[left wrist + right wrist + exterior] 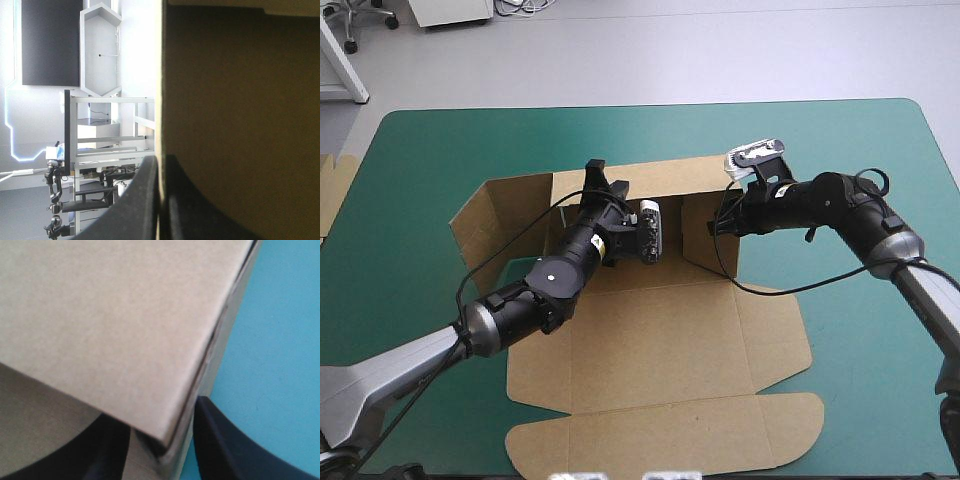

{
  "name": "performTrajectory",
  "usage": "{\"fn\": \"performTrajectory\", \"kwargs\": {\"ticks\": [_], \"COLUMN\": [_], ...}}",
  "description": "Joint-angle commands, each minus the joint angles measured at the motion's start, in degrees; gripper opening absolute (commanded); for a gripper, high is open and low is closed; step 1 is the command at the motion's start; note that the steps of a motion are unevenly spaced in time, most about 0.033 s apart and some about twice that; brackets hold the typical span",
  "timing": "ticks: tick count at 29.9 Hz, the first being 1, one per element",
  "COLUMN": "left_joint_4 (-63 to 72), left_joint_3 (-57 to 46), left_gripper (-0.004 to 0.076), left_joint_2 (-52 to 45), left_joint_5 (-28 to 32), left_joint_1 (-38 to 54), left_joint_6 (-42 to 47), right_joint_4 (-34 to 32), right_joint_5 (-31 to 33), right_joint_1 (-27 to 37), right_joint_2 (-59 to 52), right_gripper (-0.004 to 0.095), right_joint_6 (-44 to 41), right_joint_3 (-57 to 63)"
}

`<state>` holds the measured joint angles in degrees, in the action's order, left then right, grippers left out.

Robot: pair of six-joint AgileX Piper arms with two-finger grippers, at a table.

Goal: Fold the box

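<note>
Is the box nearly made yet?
About halfway. Done: the box has its back wall, left wall and right wall standing. In hand: the left gripper pinches the back wall, and the right gripper is closing on the right wall's corner. Left: tucking the walls; the front flaps lie flat on the table.

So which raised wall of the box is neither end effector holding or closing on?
The left wall, splayed outward. The left end effector pinches the back wall, and the right end effector is closing on the right wall.

The table (pixel 900 140) wears a teal-green cover. A spare piece of brown board (pixel 332 195) lies at its left edge.
</note>
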<state>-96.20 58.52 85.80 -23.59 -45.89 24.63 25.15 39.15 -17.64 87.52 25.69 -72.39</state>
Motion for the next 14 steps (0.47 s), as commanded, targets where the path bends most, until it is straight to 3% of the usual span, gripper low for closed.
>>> {"fn": "performTrajectory", "kwargs": {"ticks": [1,5,10,14], "left_joint_4": [-2.3,-2.3,-2.3,-2.5], "left_joint_3": [1.5,1.5,1.5,1.5], "left_gripper": [-0.0011,-0.0011,-0.0011,-0.0010], "left_joint_2": [-2.0,-2.0,-2.0,-2.0], "left_joint_5": [0.9,1.0,1.2,1.2], "left_joint_1": [-0.4,-0.4,-0.4,-0.4], "left_joint_6": [1.1,1.2,1.3,2.5], "right_joint_4": [1.9,2.5,3.9,4.2], "right_joint_5": [-1.5,-0.9,-0.8,-1.2], "right_joint_1": [-0.4,-1.0,-1.5,-1.5], "right_joint_2": [-1.8,-1.8,-1.8,-1.8], "right_gripper": [0.0289,0.0184,-0.0020,-0.0014], "right_joint_6": [0.1,0.2,2.0,0.4], "right_joint_3": [-1.4,-1.4,-1.4,-1.4]}}
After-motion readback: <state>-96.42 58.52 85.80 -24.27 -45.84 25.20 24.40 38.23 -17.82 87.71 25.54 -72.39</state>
